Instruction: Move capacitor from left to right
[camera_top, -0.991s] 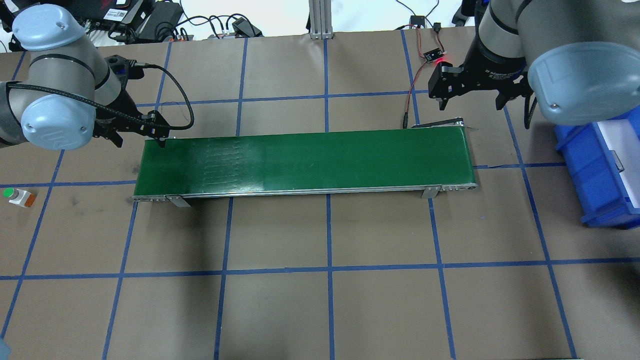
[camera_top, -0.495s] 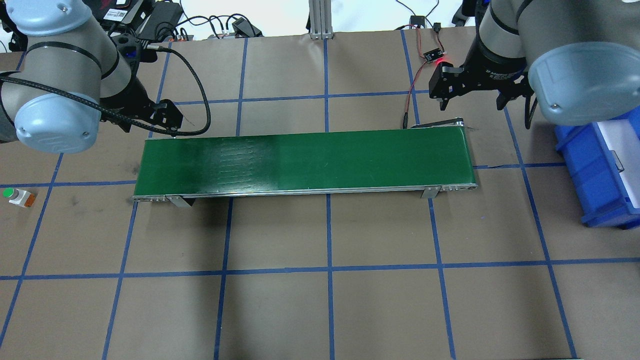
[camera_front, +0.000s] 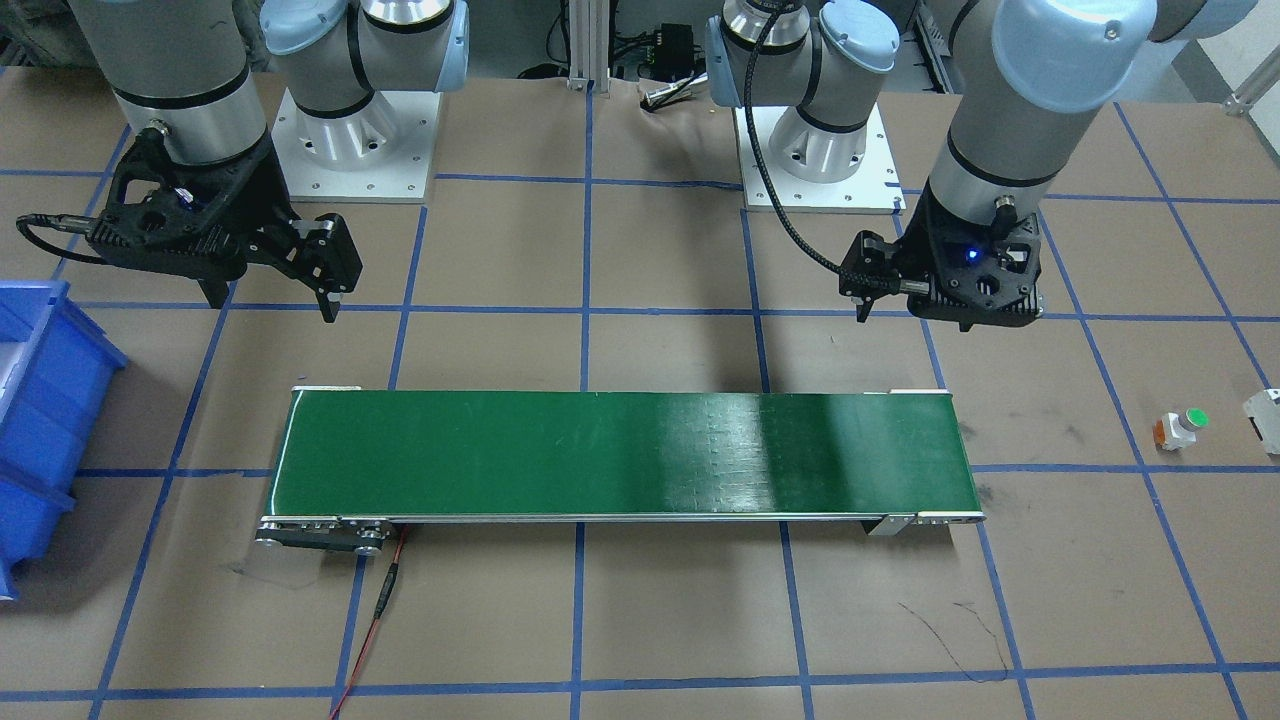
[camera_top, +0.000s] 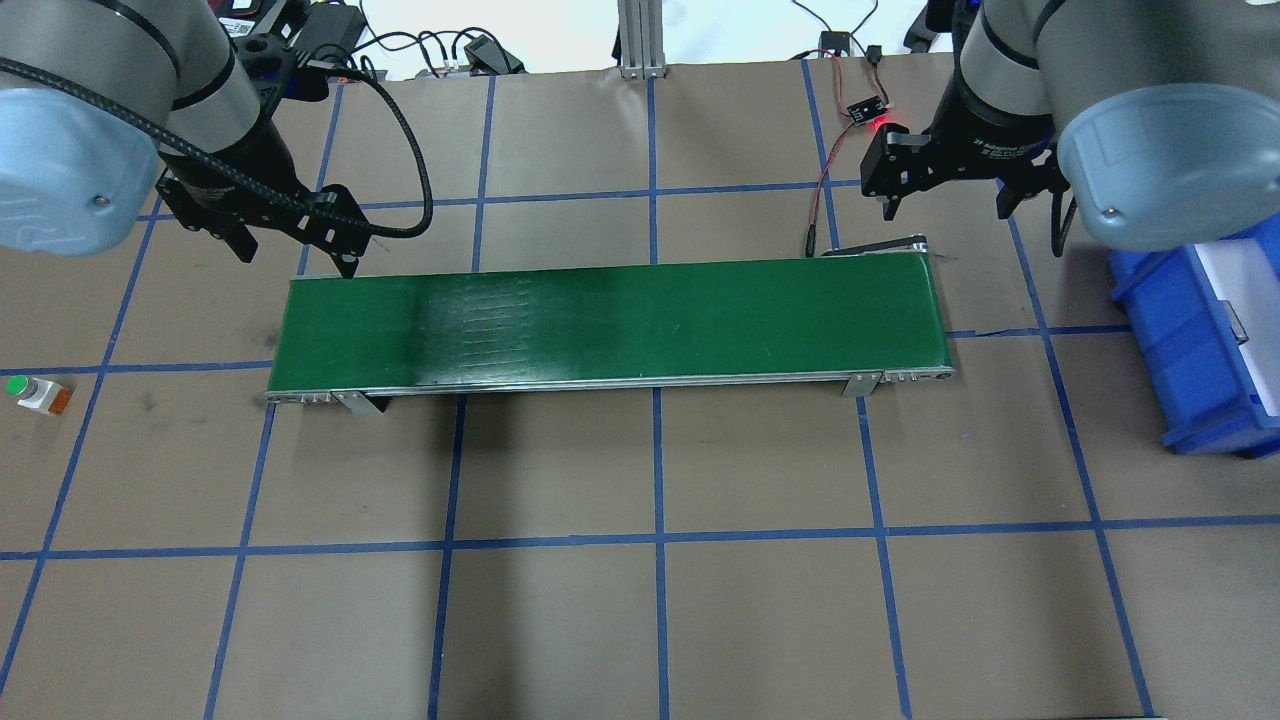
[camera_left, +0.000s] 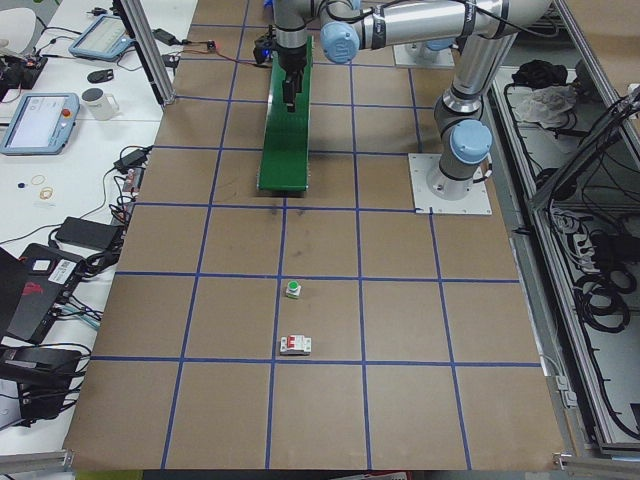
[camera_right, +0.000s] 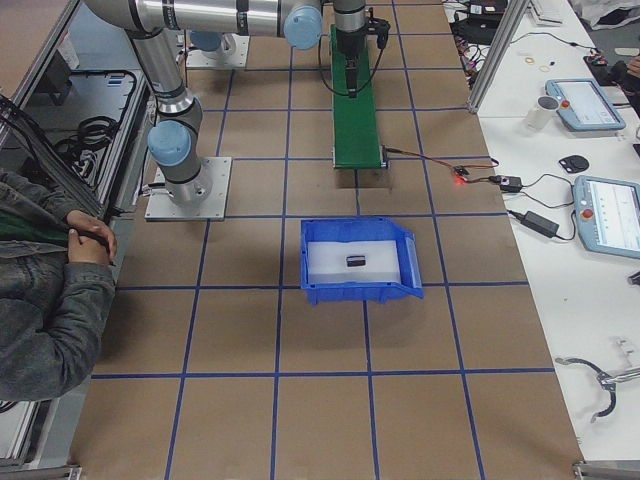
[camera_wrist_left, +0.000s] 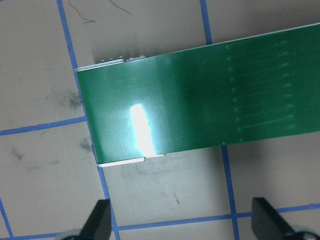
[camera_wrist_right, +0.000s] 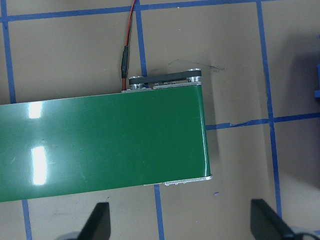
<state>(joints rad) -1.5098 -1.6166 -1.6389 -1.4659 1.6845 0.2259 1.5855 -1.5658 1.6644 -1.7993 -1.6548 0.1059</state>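
Over the last second the left gripper (camera_top: 295, 255) has been shifted a little and its arm raised. It is now held well above the table by the left end of the belt (camera_top: 610, 320), with its jaws spread wide and nothing carried between them. The right gripper (camera_top: 945, 208) has been left where it was by the belt's right end, likewise spread wide and empty. Nothing is seen on the belt. The capacitor (camera_right: 355, 261) is seen lying in the bin (camera_right: 360, 292) beyond the belt's right end, so the transfer is judged complete and the left arm's motion is taken to be a retreat.
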